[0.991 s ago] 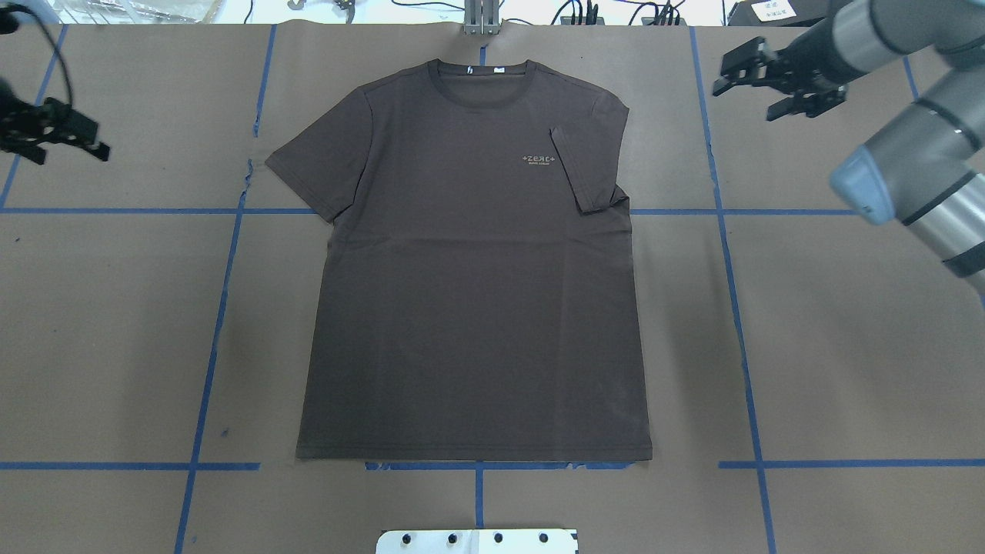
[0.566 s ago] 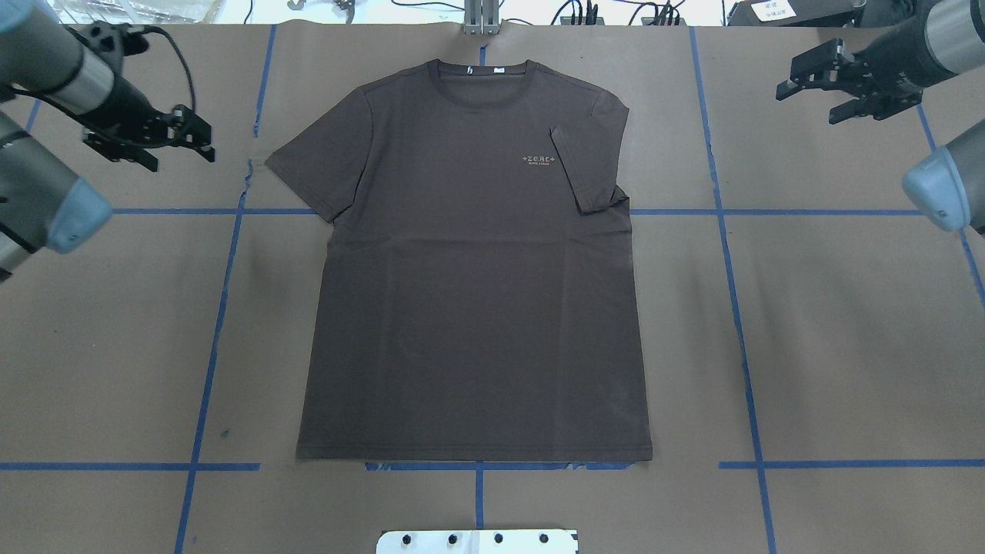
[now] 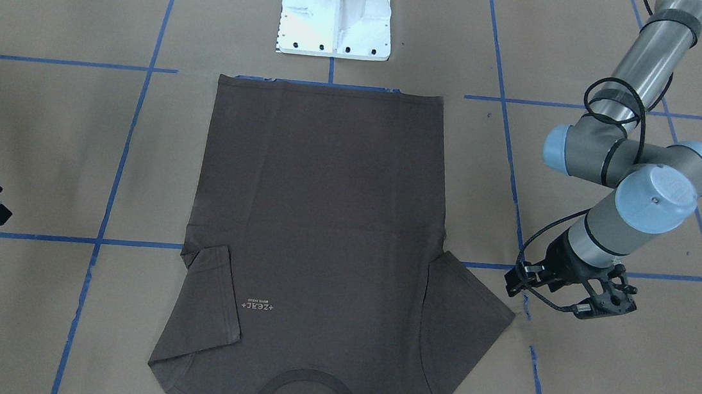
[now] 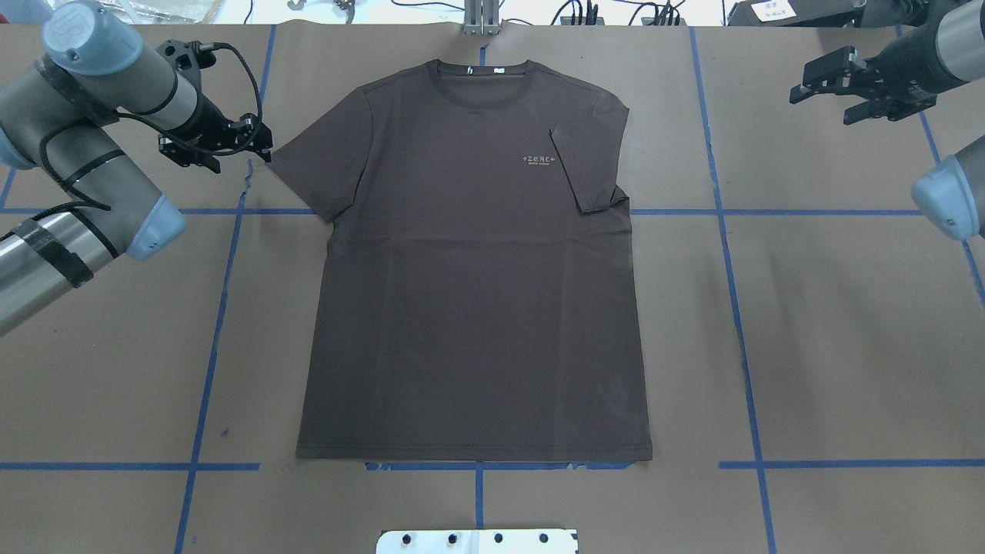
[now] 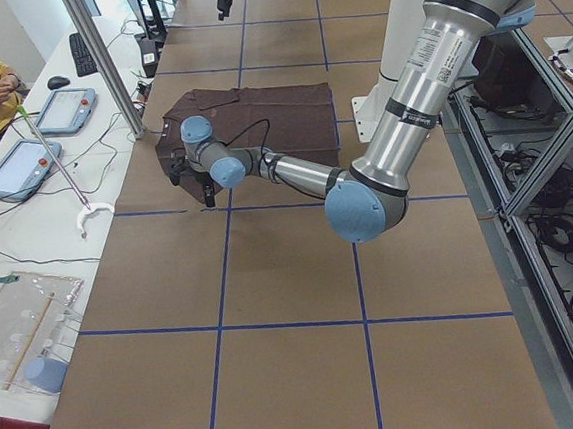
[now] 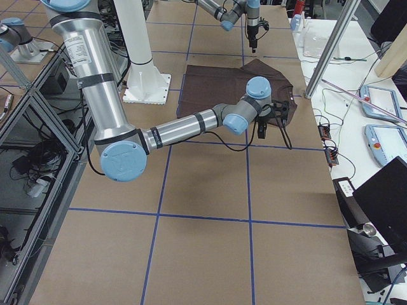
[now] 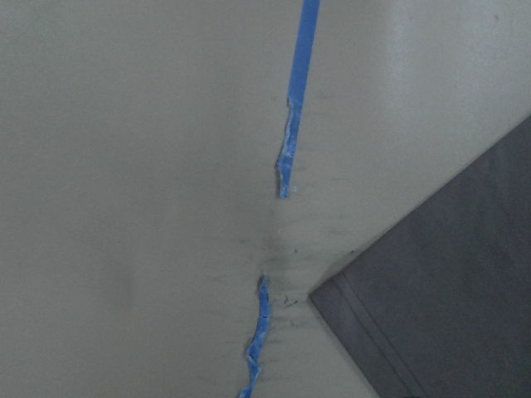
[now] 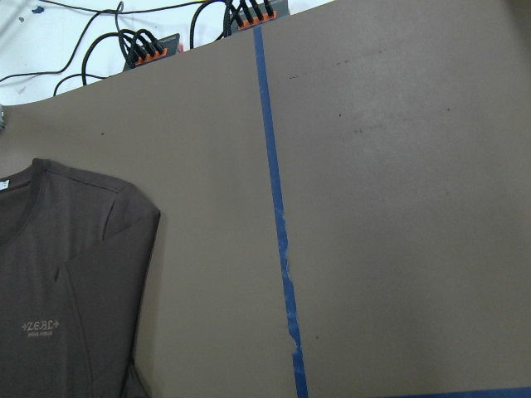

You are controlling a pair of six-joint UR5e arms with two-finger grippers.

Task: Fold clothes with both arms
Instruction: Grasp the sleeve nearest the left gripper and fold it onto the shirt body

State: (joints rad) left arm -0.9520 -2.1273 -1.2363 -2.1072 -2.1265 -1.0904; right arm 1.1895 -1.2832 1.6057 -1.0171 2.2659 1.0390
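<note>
t-shirt (image 4: 469,292) lies flat, left end effector (image 4: 235,154) beside its sleeve (image 4: 315,173).

Matt dark cloth T-shirt (image 4: 469,308), matt brown paper table cover (image 4: 846,346), shiny metal left arm tube (image 3: 651,55)

Flat on the bench (image 4: 808,346), between the two pairs of jaws: T-shirt (image 4: 473,308), collar on the far side, hem toward the base plate (image 4: 477,541). Just beside the left jaws, on their inner side: tip of the spread sleeve (image 4: 308,165). Below the left jaws: tape line (image 7: 300,50). Well apart from the right jaws: other sleeve (image 4: 585,173), folded onto the chest, beside the print (image 4: 539,159).
</note>
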